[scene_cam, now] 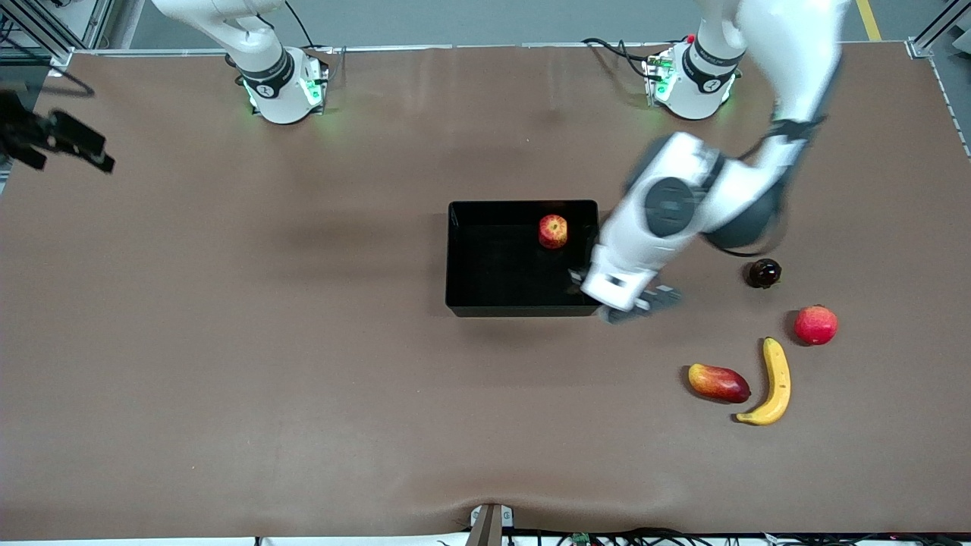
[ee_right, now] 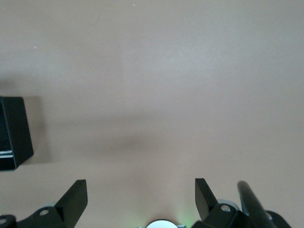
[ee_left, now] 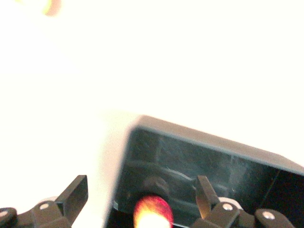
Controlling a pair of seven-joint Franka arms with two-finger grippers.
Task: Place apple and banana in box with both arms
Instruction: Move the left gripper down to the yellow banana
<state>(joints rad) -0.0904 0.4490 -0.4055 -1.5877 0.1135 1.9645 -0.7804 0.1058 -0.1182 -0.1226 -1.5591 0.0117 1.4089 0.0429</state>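
The apple [scene_cam: 553, 231] lies in the black box [scene_cam: 485, 303], near the box's wall on the robots' side. The left wrist view shows it [ee_left: 152, 212] low between the fingers, on the box floor [ee_left: 228, 166], not held. My left gripper [scene_cam: 623, 302] is open and empty over the box's corner toward the left arm's end; its open jaws [ee_left: 140, 192] show in its wrist view. The banana [scene_cam: 774, 383] lies on the table nearer the front camera. My right gripper [ee_right: 141, 192] is open and empty, held high at the right arm's end [scene_cam: 72, 152], moving.
A red-and-yellow mango-like fruit [scene_cam: 718, 383] lies beside the banana. A pinkish-red round fruit [scene_cam: 815, 324] and a dark round fruit [scene_cam: 764, 273] lie toward the left arm's end. The box's corner [ee_right: 14, 133] shows in the right wrist view.
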